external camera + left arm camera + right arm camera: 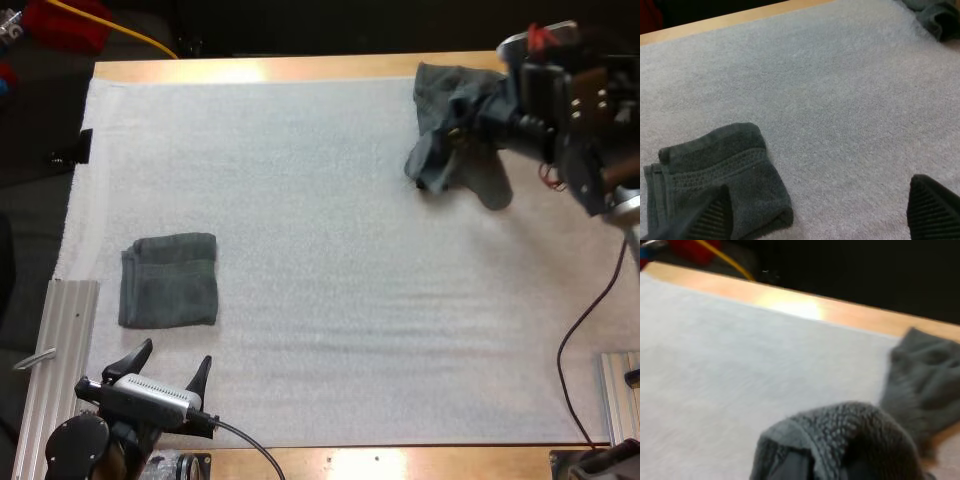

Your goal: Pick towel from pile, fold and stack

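Pinching the crumpled towel (438, 100) at the upper right of the overhead frame with the right pincer (468, 125), closed into a bunched hump of cloth and lifting all of it off the white mat (330, 300). Letting the rest trail down-frame as a hanging flap.

Holding the left pincer (170, 372) spread wide and empty at the lower left, just below the folded towel (170, 280) and near it without touching.

Judging the coming move: carrying the cloth left and down-frame onto open mat for folding, with the right arm gripping it and the left arm well apart, diagonally across the mat.

Showing no bin or tray; probably stacking onto the folded towel.
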